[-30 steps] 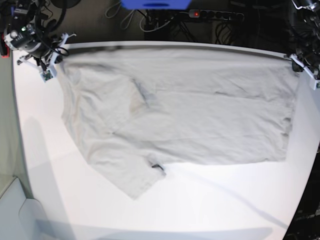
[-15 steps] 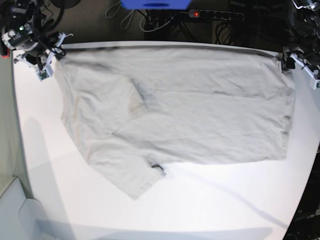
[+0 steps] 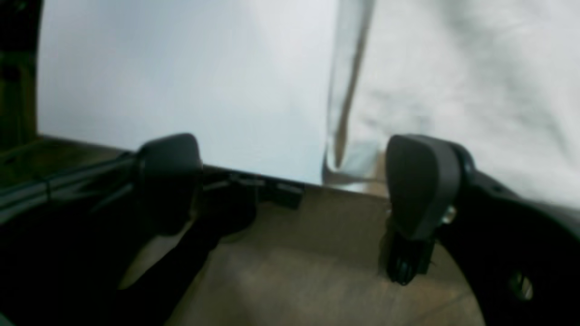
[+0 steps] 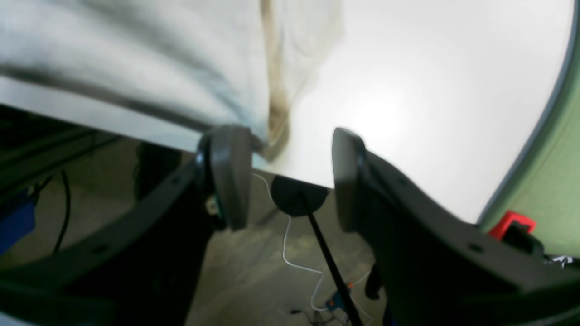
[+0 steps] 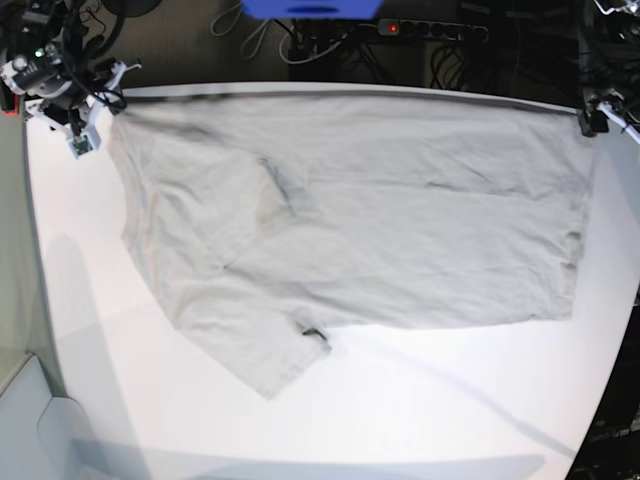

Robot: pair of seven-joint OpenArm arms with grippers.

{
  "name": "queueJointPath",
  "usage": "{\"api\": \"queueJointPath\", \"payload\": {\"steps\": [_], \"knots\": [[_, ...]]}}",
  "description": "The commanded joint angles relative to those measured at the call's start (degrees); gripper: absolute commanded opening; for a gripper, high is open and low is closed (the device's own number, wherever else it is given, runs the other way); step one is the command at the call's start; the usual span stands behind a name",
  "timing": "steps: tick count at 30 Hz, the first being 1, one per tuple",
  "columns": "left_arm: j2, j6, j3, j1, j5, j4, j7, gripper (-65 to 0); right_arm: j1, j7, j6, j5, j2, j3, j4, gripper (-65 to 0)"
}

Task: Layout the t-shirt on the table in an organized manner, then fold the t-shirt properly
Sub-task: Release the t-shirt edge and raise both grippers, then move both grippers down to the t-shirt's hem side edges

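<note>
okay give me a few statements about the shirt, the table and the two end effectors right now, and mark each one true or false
1. The t-shirt lies spread out on the table. True.
2. The left end effector is clamped on the shirt's hem. False: its jaws stand wide apart with no cloth between them, just off the shirt's corner at the table's far edge.
3. The right end effector has its jaws apart, beside a corner of the shirt. True.
4. The shirt is folded into a neat small rectangle. False: it is unfolded and wrinkly, with one sleeve sticking out toward the near side.
5. A second garment lies on the near part of the table. False: the shirt is the only garment; that part shows bare white tabletop.
</note>
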Motion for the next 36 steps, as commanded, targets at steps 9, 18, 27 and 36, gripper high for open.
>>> {"api": "queueJointPath", "payload": {"steps": [9,18,27,36], "knots": [[-2.1,0.1,-0.4,-0.8,-1.1,8.2,1.5,-0.8,0.9,1.0,-0.3,0.4,0.7,0.5,1.1,-35.3],[-1.0,0.1,-0.4,-4.7,-1.1,11.4,1.5,-0.7,9.7,0.7,-0.3,0.3,1.8,6.4,1.0,-35.3],[1.0,0.1,-0.4,-13.3,-0.7,11.5,1.5,-0.7,26.0,0.6,-0.3,0.3,2.5,4.8,-2.1,-35.2],[3.3,0.1,-0.1,-20.6,-0.5,9.7,1.5,-0.9,40.9,1.4,-0.3,-8.7,2.3,-5.1,-20.8,-35.2]]}}
